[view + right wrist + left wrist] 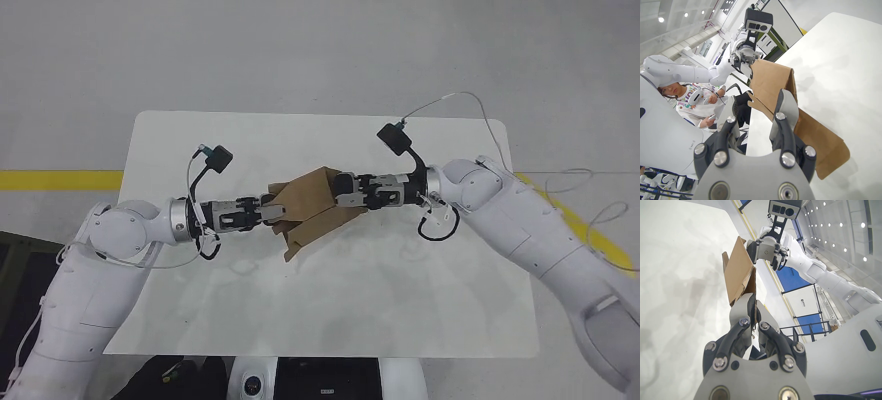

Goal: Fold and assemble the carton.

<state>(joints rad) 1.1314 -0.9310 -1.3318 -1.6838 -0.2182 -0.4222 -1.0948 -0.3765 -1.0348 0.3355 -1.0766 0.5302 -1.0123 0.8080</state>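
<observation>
A brown, partly folded carton [312, 205] is held above the middle of the white table [400, 310], between both arms. My left gripper [272, 213] is shut on one of its end flaps; in the left wrist view the cardboard [736, 273] is pinched between the fingertips [753, 300]. My right gripper [338, 190] is at the carton's opposite end and stands open. One of its fingers [786, 102] lies against a carton panel [770, 79], and a flap edge reaches into the gap of the right gripper [758, 98]. The left gripper [750, 70] shows at the carton's far end.
The table has bare room on all sides of the carton, with its front edge [330, 353] near me. A yellow floor line [60, 180] runs beyond the table's left side. Thin cables [470, 100] loop off the right arm.
</observation>
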